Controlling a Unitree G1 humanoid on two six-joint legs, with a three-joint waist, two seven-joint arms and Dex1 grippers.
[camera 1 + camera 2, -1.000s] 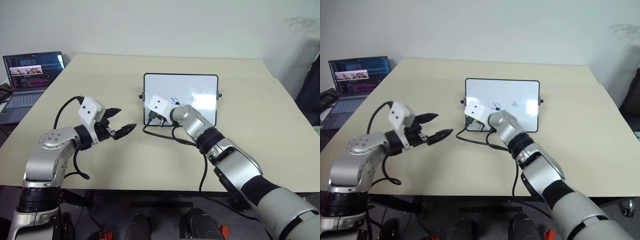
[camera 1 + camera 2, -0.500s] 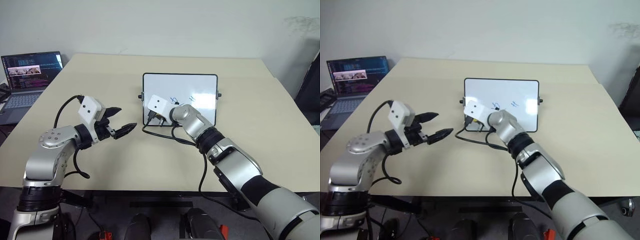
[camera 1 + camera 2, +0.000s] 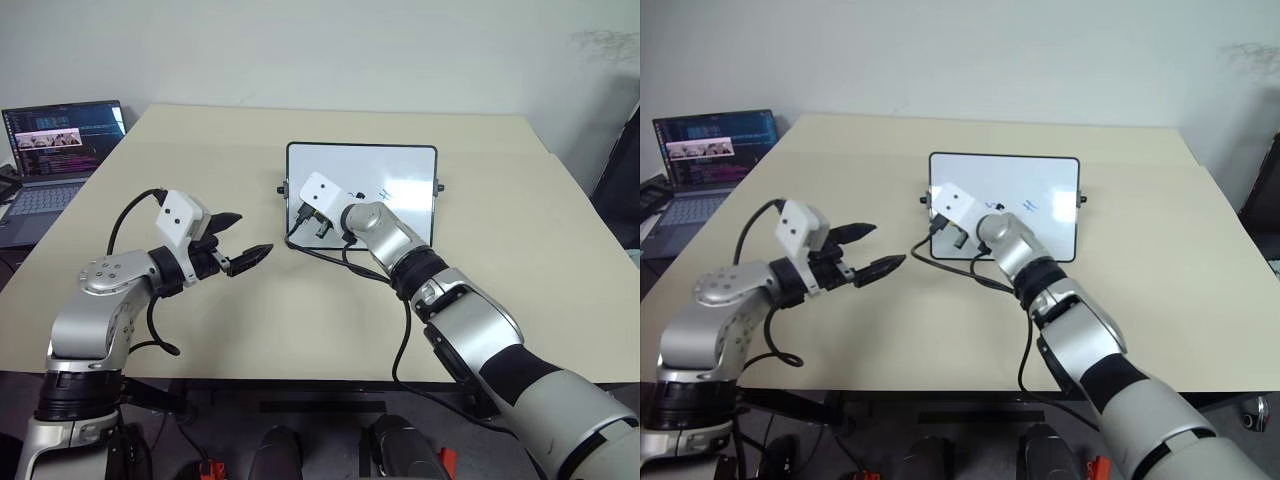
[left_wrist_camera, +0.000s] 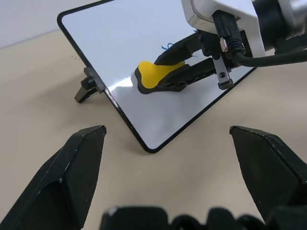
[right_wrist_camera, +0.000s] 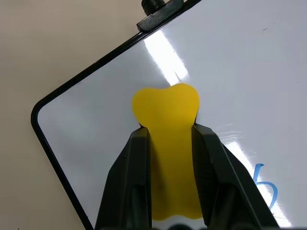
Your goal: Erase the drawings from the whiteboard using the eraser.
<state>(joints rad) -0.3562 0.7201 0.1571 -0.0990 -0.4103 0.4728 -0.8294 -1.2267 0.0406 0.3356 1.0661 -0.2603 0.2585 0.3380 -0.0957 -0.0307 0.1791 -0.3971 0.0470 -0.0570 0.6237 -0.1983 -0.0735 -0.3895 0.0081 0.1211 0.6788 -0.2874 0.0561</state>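
The right gripper [image 5: 168,143], clamped on the small yellow eraser [image 5: 165,110], presses it against the glossy black-framed whiteboard [image 3: 400,165]. The blue marker drawings [image 3: 1030,206] are still on the board. The left gripper [image 3: 242,240] hangs apart.

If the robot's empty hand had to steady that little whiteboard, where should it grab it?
Probably the whiteboard's bare top edge, coming from above with the open left gripper. The board stands tilted back, that rim is thin, and the right gripper holds the eraser lower down.
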